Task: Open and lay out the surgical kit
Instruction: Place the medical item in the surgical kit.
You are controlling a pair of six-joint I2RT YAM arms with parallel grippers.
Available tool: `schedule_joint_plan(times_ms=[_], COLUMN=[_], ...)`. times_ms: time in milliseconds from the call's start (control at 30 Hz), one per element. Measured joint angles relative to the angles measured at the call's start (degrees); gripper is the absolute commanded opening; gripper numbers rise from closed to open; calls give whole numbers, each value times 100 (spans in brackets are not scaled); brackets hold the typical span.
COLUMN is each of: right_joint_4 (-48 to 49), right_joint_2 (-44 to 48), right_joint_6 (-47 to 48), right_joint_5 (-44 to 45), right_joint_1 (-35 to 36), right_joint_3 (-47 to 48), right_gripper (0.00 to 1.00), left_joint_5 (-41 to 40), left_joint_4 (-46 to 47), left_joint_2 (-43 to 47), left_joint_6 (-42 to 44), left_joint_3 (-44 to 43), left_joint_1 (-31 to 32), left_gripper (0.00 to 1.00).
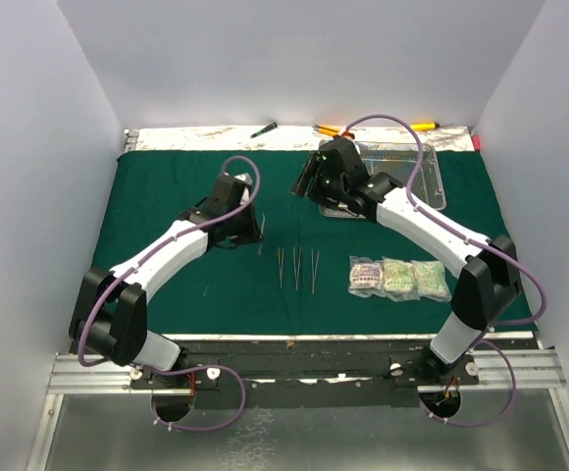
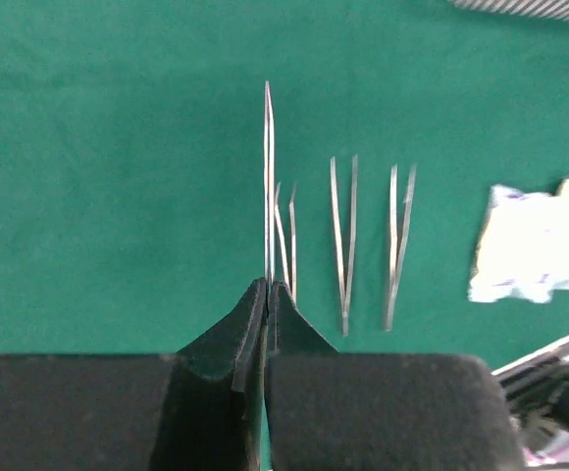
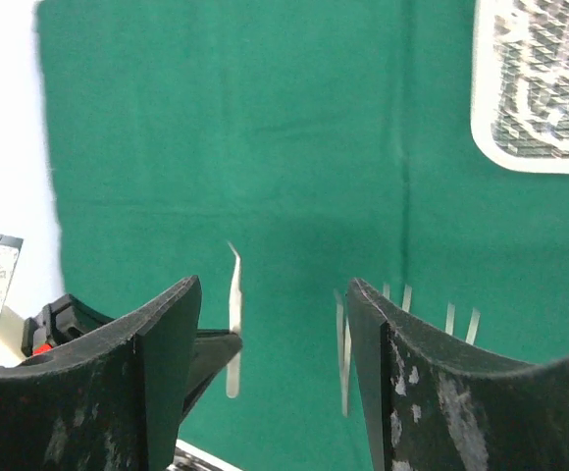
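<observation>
Tweezers (image 2: 269,177) in left end effector (image 2: 267,292), plain from its wrist.

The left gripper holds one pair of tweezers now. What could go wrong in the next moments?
1. The left gripper pinches the held tweezers only near the middle, so they may pivot or slip during a move.
2. The nearest laid tweezers lie very close by on the green cloth. Placing the held pair could knock them out of line.
3. The open right gripper hovers near the left one, so the two arms might bump.
</observation>
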State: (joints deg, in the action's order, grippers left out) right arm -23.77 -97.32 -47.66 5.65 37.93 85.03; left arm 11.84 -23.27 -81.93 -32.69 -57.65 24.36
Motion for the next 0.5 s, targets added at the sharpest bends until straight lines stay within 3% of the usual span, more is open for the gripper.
schedule_joint_plan(times_ms=[233, 500], right_joint_4=[-739, -1185], right_joint_2=[413, 824], right_joint_6=[-96, -181], right_joint_5=[763, 1198], right_joint_1=[-2, -15], right_joint_3=[-564, -990], right_gripper=[65, 65], left_joint_5=[-1342, -2181], left_joint_4=[-302, -372], left_joint_2=[-444, -632], left_joint_6=[79, -76], left_joint_3=[203, 374], left_joint_1=[925, 1176], left_gripper=[0, 0])
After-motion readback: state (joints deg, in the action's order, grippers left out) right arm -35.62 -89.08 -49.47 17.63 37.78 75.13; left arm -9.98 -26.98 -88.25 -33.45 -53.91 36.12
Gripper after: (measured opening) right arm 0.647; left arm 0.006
